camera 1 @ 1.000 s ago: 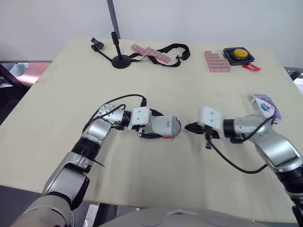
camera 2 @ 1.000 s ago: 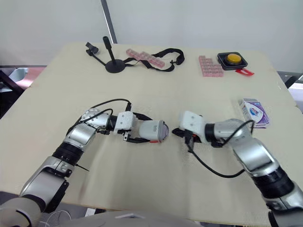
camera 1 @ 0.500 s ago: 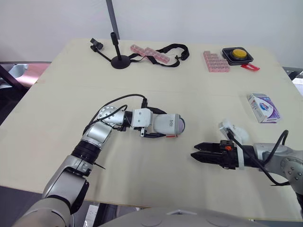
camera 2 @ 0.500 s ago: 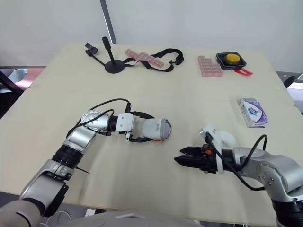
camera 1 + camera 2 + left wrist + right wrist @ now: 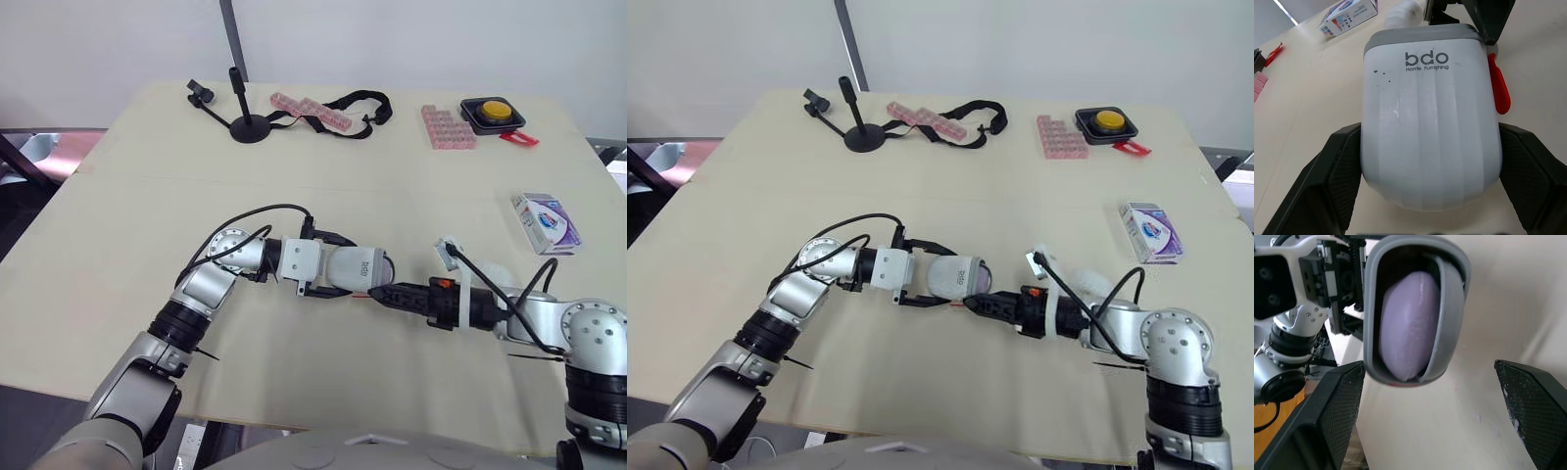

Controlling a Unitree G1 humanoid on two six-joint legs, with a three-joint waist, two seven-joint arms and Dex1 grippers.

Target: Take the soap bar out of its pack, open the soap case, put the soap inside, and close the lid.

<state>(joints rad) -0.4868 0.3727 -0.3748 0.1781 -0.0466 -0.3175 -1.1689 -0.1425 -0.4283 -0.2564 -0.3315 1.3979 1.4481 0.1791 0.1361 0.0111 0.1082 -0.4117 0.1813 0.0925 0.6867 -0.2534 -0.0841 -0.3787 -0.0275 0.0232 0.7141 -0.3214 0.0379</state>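
We hold the soap case [image 5: 1430, 98], a smooth, ribbed white plastic shell with a rounded grey rim and a red tab [image 5: 1498, 90], clamped between the textured black fingers of our left gripper [image 5: 1429, 147]. Its oval mouth faces our right gripper [image 5: 392, 295], whose fingers stand wide apart just before it. The rounded lilac soap bar [image 5: 1408, 325] sits inside. Both forearms lie low over the matte beige table [image 5: 147, 196], pointing at each other.
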